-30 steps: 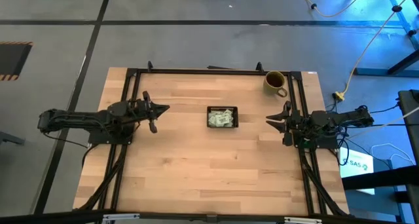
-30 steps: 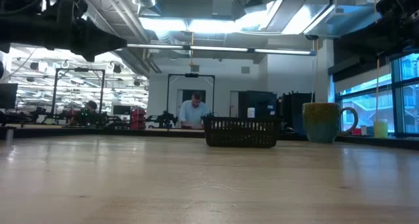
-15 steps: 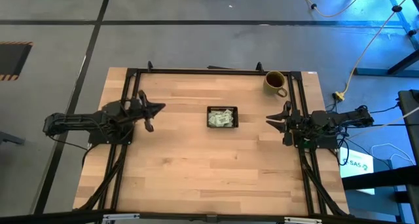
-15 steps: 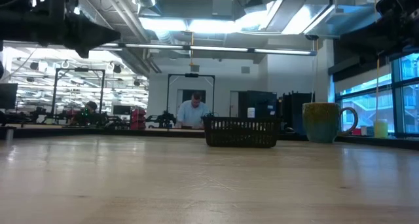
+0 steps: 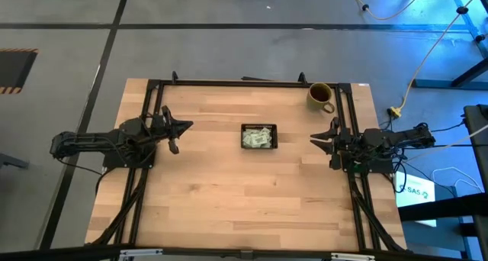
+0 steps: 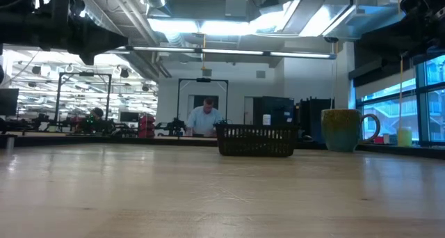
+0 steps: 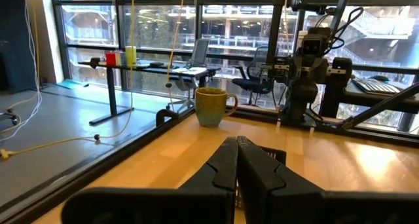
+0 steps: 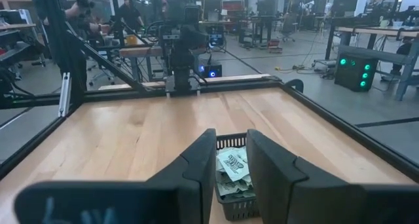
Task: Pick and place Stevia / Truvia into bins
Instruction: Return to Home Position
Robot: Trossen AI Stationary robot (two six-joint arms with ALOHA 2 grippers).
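Observation:
The Stevia / Truvia packets (image 5: 258, 140), pale green and white, lie heaped inside the black bin (image 5: 259, 127) at the table's middle; they also show in the right wrist view (image 8: 233, 166). My left gripper (image 5: 189, 125) hovers level near the table's left side, pointing at the bin, its fingers shut (image 7: 236, 145) with nothing between them. My right gripper (image 5: 313, 136) hovers level near the right side, pointing at the bin, open (image 8: 230, 139) and empty. No packet lies loose on the wood.
An olive-yellow mug (image 5: 321, 95) stands at the far right corner, seen also in the low view (image 6: 344, 130). A black frame (image 5: 244, 82) runs along the table's edges. A person sits in the room beyond the table (image 6: 205, 118).
My left arm has drawn back a little toward the table's left edge, its gripper staying shut and level. The bin, the packets and my right arm have kept still.

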